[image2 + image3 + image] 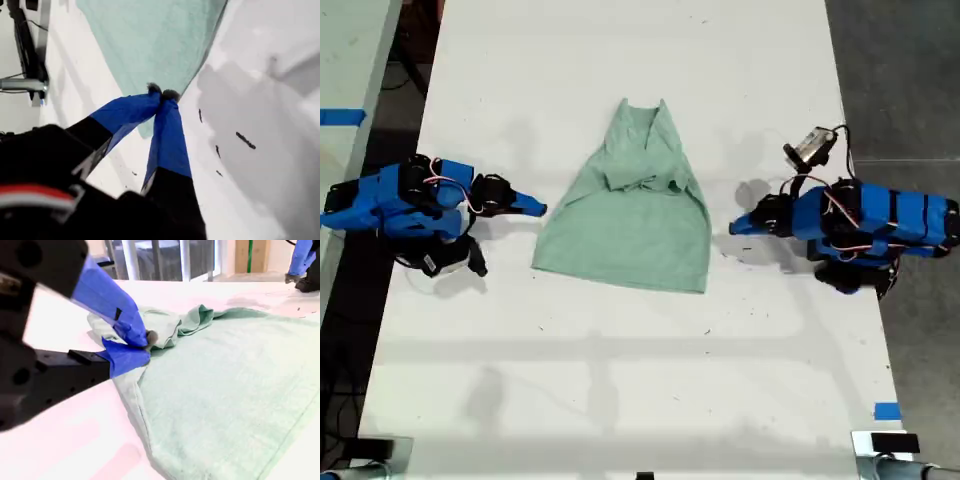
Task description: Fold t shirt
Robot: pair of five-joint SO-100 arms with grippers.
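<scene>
**Shirt lies lengthwise between the two hands, sleeves already tucked in**

The small pale mint-green soft cloth t shirt point(630, 225) lies flat in the middle of the white worktop point(620, 380). Its long axis runs from the neck at the far end to the wide straight hem at the near end. Both short sleeves lie bunched inward over the chest, so the outline is a narrow-topped trapezoid.

My first hand point(735, 228) sits at the exterior view's right, just beside the hem-side edge. Its blue tips are pressed together on nothing. My second hand point(540, 208) sits at the exterior view's left, just beside the opposite edge and about as near to the cloth. Its jaws look all but closed, with no cloth between them, though I cannot tell whether the tips meet.

I judge the next fold goes along the long axis, hem toward neck, and neither arm is clearly nearer. The cloth is thin, limp and matte with a fine weave, so it is likely to drape and wrinkle when lifted.
</scene>
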